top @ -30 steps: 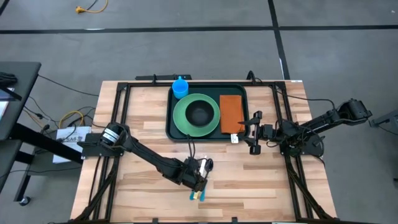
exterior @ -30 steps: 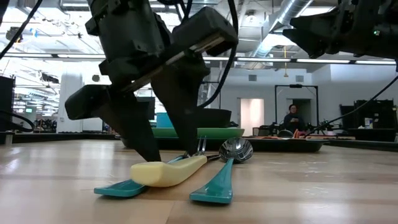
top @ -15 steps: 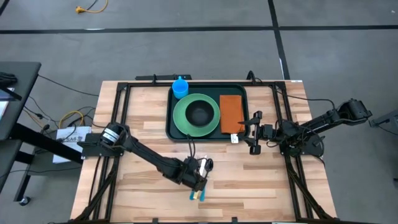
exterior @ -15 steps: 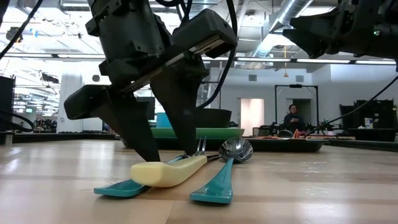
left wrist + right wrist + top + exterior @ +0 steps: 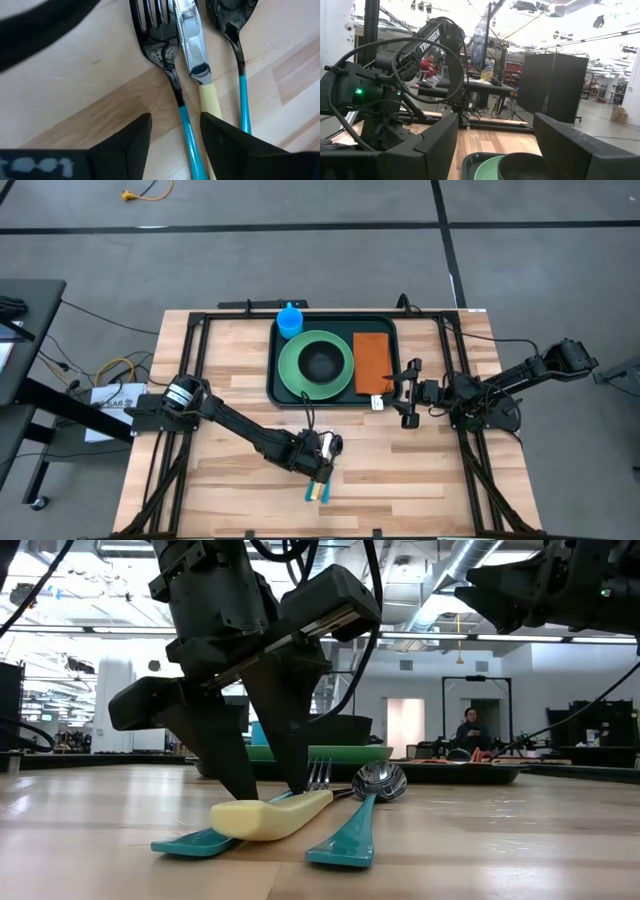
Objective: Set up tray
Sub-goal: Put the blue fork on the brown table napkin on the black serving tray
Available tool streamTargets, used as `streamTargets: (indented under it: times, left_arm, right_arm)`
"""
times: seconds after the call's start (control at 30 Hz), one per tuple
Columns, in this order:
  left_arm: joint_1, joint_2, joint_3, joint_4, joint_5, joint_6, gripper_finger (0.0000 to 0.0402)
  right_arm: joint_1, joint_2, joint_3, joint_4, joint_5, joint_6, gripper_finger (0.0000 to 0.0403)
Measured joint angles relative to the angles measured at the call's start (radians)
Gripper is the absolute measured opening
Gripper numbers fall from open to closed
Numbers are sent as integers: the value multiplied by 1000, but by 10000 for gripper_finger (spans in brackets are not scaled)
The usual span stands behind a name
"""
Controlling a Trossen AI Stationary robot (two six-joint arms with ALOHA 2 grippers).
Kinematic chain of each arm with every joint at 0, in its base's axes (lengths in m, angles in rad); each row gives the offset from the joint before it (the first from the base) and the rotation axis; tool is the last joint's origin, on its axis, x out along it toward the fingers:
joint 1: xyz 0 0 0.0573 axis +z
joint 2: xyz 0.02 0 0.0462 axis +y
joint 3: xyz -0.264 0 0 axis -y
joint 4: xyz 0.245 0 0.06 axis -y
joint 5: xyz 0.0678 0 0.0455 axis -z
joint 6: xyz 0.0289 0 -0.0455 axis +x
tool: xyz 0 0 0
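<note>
The dark green tray (image 5: 277, 385) sits at the table's far middle. It holds a light-green plate (image 5: 300, 375) with a black bowl (image 5: 320, 363), a blue cup (image 5: 290, 320) and an orange napkin (image 5: 372, 363). A fork (image 5: 167, 55), a knife (image 5: 192, 45) and a spoon (image 5: 230, 20) lie side by side on the wood near the front edge. My left gripper (image 5: 175, 122) points down over them, open, with a finger on each side of the fork's teal handle (image 5: 186, 125). My right gripper (image 5: 404, 395) waits open beside the tray's right end. My left gripper comes from above with its fingers (image 5: 130, 145) across the fork's handle, which lies flat on the table. One finger (image 5: 225, 145) covers the knife's cream handle (image 5: 209, 100). I cannot tell whether either finger touches the cutlery.
Bare wood lies to the left and right of the cutlery (image 5: 318, 492). Black frame rails (image 5: 195, 350) run along the table's sides. A person (image 5: 470, 730) sits far back in the room beyond the table.
</note>
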Motion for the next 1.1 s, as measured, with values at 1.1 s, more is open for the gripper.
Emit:
streamTargets:
  times: [1.1]
  left_arm:
    - [51, 2, 0, -51, 81, 10, 169]
  right_arm:
    - [0, 0, 0, -1, 0, 0, 253]
